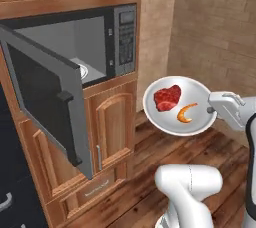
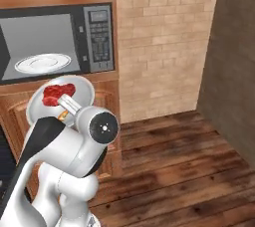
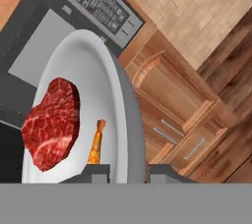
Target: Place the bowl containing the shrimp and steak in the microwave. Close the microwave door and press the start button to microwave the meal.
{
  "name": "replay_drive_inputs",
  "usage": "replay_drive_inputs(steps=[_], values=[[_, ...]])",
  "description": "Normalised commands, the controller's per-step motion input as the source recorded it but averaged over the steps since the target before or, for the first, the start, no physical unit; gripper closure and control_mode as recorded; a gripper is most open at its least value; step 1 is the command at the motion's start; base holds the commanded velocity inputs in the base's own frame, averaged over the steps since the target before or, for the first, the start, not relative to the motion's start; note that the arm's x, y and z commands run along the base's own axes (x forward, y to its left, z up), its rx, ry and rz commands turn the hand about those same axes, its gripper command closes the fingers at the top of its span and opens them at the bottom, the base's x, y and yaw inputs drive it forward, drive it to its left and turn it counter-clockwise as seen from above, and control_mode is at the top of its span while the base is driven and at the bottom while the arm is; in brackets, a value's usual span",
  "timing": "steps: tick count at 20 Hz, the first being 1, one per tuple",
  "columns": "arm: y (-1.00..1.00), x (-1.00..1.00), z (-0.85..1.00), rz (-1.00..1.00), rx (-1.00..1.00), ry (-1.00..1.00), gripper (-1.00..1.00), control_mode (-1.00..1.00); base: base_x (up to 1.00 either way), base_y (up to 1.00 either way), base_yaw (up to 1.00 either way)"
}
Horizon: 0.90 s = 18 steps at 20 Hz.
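Left base view, gripper (image 1: 214, 108) clamping bowl (image 1: 197, 91) rim, steak (image 1: 167, 97) and shrimp (image 1: 185, 113) inside, microwave (image 1: 75, 39) open.

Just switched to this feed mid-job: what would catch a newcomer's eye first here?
The bowl, held in mid-air by its rim in the gripper, right of the microwave, carrying the red steak and the orange shrimp. Next, the microwave door swung wide open to the left, with a white plate already lying inside.
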Motion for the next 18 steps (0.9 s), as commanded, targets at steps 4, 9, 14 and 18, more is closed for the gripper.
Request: replay_drive_inputs(steps=[4,9,14,18], values=[[0.00,0.00,0.00,0.00,0.00,0.00,1.00,1.00,0.67,-0.02,0.66],[0.00,0.00,0.00,0.00,0.00,0.00,1.00,1.00,0.62,-0.09,0.61],[0.00,0.00,0.00,0.00,0.00,0.00,1.00,1.00,0.46,-0.27,0.58],[0.00,0.00,0.00,0.00,0.00,0.00,1.00,1.00,0.23,-0.45,0.51]])
